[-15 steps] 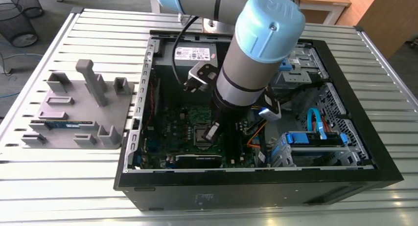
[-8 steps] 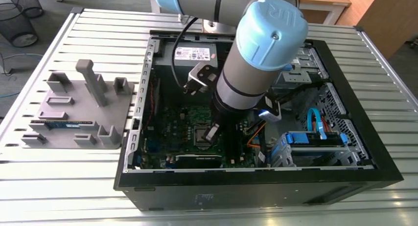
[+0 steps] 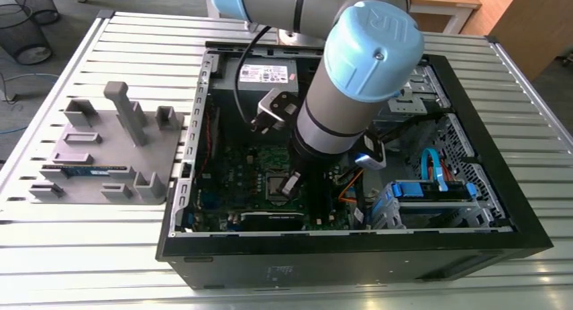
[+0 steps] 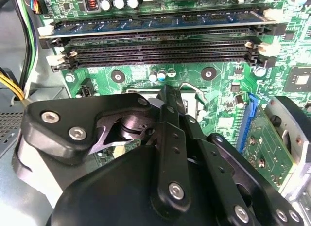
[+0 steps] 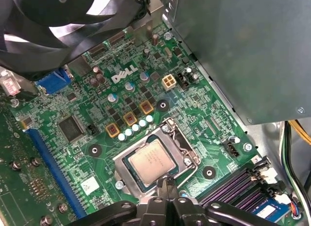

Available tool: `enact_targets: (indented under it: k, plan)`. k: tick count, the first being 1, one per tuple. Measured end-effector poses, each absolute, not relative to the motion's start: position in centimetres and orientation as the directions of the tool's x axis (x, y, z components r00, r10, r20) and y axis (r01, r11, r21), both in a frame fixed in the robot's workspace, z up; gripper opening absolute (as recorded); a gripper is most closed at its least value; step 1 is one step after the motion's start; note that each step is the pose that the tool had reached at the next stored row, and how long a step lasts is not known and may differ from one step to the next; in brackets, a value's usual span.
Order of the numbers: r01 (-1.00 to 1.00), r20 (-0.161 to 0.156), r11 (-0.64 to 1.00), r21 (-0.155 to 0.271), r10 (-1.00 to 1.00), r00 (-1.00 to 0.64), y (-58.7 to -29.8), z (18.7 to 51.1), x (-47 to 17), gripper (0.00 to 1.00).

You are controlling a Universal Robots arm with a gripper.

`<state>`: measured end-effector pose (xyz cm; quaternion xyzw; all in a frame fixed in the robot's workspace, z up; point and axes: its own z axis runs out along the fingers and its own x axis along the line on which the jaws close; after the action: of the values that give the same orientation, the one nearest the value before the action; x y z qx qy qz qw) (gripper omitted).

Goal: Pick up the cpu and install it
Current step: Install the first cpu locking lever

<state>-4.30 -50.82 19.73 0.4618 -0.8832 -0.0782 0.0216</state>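
Well off from the tool, toward the exterior view's left, one grey fixture plate [image 3: 98, 156] lies on the slatted metal surface [image 3: 90, 256]. It carries several upright grey blocks and one long blue-green memory stick [image 3: 85, 169] standing on its edge.

Next comes one open black computer case [image 3: 358, 246], with the arm [image 3: 345, 102] reaching down into it. Inside the case are one green circuit board [image 5: 209, 104], one grey metal box [image 5: 243, 51] off to the side of the tool, and one black fan [image 5: 48, 17]. Farther toward the exterior view's right there are blue cables [image 3: 434, 166].

On the board, one square socket [image 5: 187, 148] with a metal frame holds the one cpu [image 5: 151, 163], which lies flat with its silver top up. The tool [image 5: 167, 183] hangs right over the socket, its tips drawn together with nothing between them. The tips are at the cpu's near edge, and I cannot tell whether they touch it.

In the second wrist view, a bank of long black slots [image 4: 160, 51] runs beyond the tool [image 4: 167, 97]. A second memory stick [image 4: 160, 23] stands in the slot farthest from the tool.
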Motion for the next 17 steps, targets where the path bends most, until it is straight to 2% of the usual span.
enact_targets:
  k: [17]
  plan:
    - [-0.813,-0.039,0.56,0.161,-0.819,-0.572,-51.76,19.74,-4.39,0.11]
